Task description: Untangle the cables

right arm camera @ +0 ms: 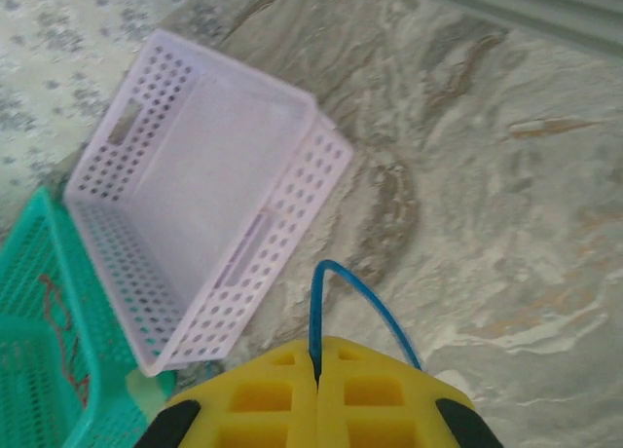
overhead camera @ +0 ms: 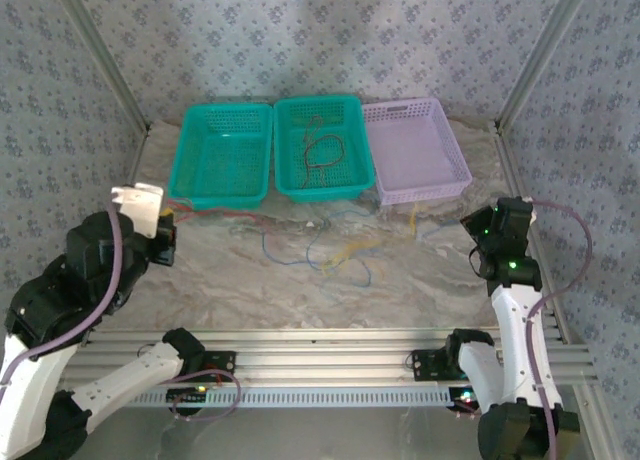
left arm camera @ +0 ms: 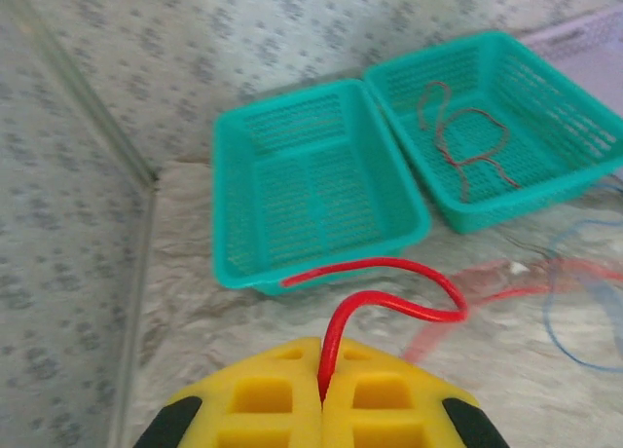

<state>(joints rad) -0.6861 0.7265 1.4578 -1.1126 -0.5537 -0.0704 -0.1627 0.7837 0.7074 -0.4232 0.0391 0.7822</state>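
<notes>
Three baskets (overhead camera: 230,107), two clamped cables (left arm camera: 389,263)

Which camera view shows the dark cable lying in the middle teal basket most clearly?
The left wrist view: the dark cable appears large, its whole loop and tail visible on the basket floor. The top external view shows the whole loop too, but small. The right wrist view catches a short piece at the left edge.

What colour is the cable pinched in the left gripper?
Red: the cable shows best in the left wrist view.
</notes>
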